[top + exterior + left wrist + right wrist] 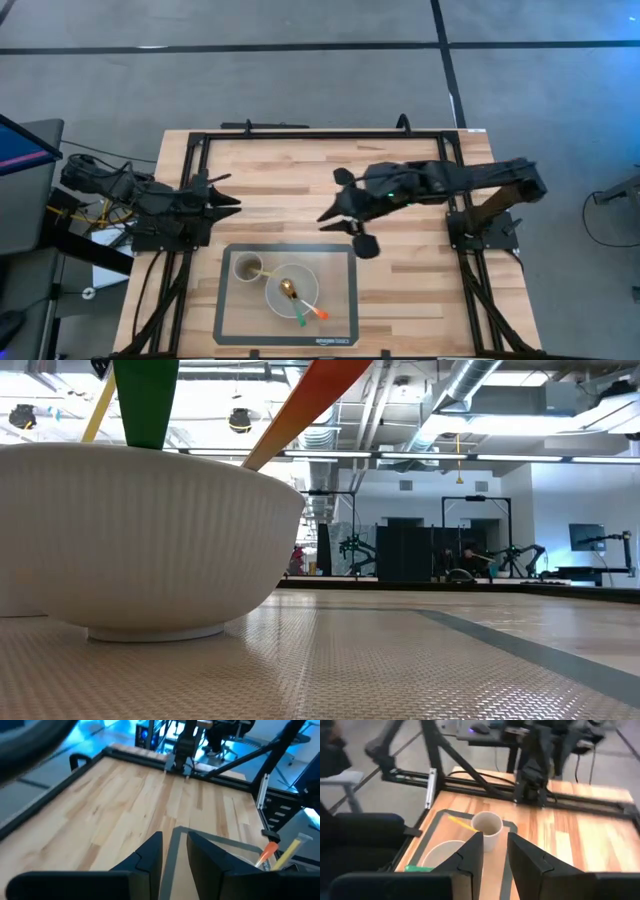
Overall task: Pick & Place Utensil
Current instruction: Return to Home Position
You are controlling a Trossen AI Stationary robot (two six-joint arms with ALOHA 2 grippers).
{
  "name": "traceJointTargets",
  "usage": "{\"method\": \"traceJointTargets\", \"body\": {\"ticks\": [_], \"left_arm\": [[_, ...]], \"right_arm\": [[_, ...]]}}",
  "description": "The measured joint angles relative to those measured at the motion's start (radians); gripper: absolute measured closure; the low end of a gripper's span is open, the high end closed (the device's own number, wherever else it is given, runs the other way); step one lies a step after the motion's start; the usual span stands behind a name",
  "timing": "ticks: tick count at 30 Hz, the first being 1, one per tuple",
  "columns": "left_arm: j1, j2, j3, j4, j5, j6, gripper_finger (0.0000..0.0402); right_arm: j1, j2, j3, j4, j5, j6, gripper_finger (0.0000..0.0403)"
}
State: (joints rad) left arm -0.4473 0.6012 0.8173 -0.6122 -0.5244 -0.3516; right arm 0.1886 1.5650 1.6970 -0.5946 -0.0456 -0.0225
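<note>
A white ribbed bowl (291, 290) (150, 540) stands on a grey mat (340, 300) at the table's near edge. In it lie a green-handled utensil (301, 320) (145, 400) and an orange-handled one (320, 313) (310, 400), their handles leaning on the rim. A paper cup (247, 267) (487, 827) beside the bowl holds a yellow stick (460, 824). My right gripper (340, 215) (495, 855) hovers open over the table's middle, beyond the mat, facing the cup. My left gripper (228, 200) (174, 855) waits open at the left edge.
The bare wooden tabletop (300, 180) stretches beyond the mat toward the far edge. A black frame rail (320, 133) runs along the far side and down both sides. The right arm's base (482, 228) stands at the right edge.
</note>
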Motion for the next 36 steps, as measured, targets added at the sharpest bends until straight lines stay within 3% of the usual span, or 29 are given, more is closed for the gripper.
{"method": "traceJointTargets", "body": {"ticks": [7, 15, 19, 25, 30, 36], "left_arm": [[-0.016, -0.114, 0.000, -0.026, -0.001, 0.037, 0.0312], [-0.046, -0.304, -0.178, -0.015, -0.005, 0.034, 0.0312], [-0.045, -0.375, -0.327, 0.120, -0.006, 0.073, 0.0312], [-0.045, -0.386, -0.492, 0.428, 0.019, 0.244, 0.0312], [-0.019, -0.377, -0.555, 0.567, 0.100, 0.327, 0.0312], [0.077, -0.378, -0.573, 0.592, 0.144, 0.344, 0.0312]], "right_arm": [[0.043, -0.099, -0.075, 0.039, -0.005, -0.085, 0.0321], [0.015, -0.278, -0.471, 0.375, -0.006, -0.020, 0.0321], [-0.015, -0.378, -0.643, 0.494, -0.005, 0.027, 0.0321], [-0.047, -0.514, -0.799, 0.526, -0.005, 0.032, 0.0321], [-0.100, -0.601, -0.901, 0.581, -0.005, 0.009, 0.0321], [-0.208, -0.686, -1.048, 0.751, -0.005, -0.018, 0.0321]]}}
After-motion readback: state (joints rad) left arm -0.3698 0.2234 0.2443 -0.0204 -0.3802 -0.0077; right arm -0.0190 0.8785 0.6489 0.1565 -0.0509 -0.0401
